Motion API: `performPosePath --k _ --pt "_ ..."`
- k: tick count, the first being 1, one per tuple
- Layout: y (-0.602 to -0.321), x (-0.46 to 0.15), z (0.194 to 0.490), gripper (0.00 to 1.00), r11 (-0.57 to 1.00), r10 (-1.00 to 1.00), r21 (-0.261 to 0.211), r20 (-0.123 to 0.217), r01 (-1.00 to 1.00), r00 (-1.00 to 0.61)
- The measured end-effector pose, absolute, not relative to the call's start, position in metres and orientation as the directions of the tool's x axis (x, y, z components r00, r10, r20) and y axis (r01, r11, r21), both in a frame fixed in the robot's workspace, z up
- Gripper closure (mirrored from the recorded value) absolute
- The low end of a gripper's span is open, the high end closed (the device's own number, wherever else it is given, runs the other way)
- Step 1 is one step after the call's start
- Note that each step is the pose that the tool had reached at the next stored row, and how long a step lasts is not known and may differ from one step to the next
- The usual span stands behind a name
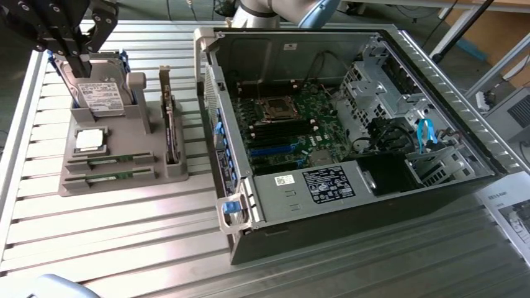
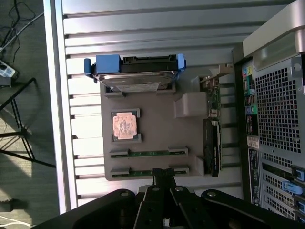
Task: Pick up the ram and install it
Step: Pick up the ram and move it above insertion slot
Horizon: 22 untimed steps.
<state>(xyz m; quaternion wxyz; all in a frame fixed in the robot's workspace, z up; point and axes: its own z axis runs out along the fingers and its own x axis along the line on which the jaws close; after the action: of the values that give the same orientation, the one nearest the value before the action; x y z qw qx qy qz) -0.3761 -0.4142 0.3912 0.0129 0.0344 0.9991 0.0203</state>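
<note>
A slatted metal table (image 1: 124, 248) carries an open computer case (image 1: 273, 56) across the centre and right of the exterior view. At the exterior view's left stands a grey holder (image 1: 124, 188). The gripper (image 1: 81, 69) hangs at the upper left of the frame, in front of the hard drive (image 1: 103, 96), with its jaws pressed together on nothing. The ram (image 1: 112, 177), two thin green sticks, lies in the holder's front slots at the lower left, well apart from the gripper and below it in the frame.
</note>
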Motion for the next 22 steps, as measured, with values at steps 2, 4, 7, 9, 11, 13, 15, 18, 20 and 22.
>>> performPosePath --k 2,4,7,9,11,13,15,18,20,22 --pt "-0.4143 -0.3761 0.3912 0.90 0.998 0.055 0.041 -0.024 0.054 -0.998" --pt "-0.4142 -0.3761 0.3912 0.90 0.998 0.044 0.041 -0.025 0.043 -0.999" --pt "-0.4143 -0.3761 0.3912 0.90 0.999 0.025 0.041 -0.025 0.024 -0.999" --pt "-0.4143 -0.3761 0.3912 0.90 0.999 0.011 0.041 -0.025 0.010 -1.000" --pt "-0.4143 -0.3761 0.3911 0.90 0.999 -0.003 0.041 -0.025 -0.004 -1.000" --pt "-0.4143 -0.3761 0.3912 0.90 0.999 -0.019 0.040 -0.024 -0.020 -1.000" --pt "-0.4143 -0.3761 0.3912 0.90 0.999 -0.034 0.040 -0.025 -0.035 -0.999" --pt "-0.4143 -0.3761 0.3912 0.90 0.997 -0.059 0.040 -0.024 -0.060 -0.998" --pt "-0.4143 -0.3761 0.3911 0.90 0.996 -0.074 0.039 -0.024 -0.075 -0.997" --pt "-0.4143 -0.3761 0.3911 0.90 0.995 -0.091 0.039 -0.024 -0.091 -0.996"
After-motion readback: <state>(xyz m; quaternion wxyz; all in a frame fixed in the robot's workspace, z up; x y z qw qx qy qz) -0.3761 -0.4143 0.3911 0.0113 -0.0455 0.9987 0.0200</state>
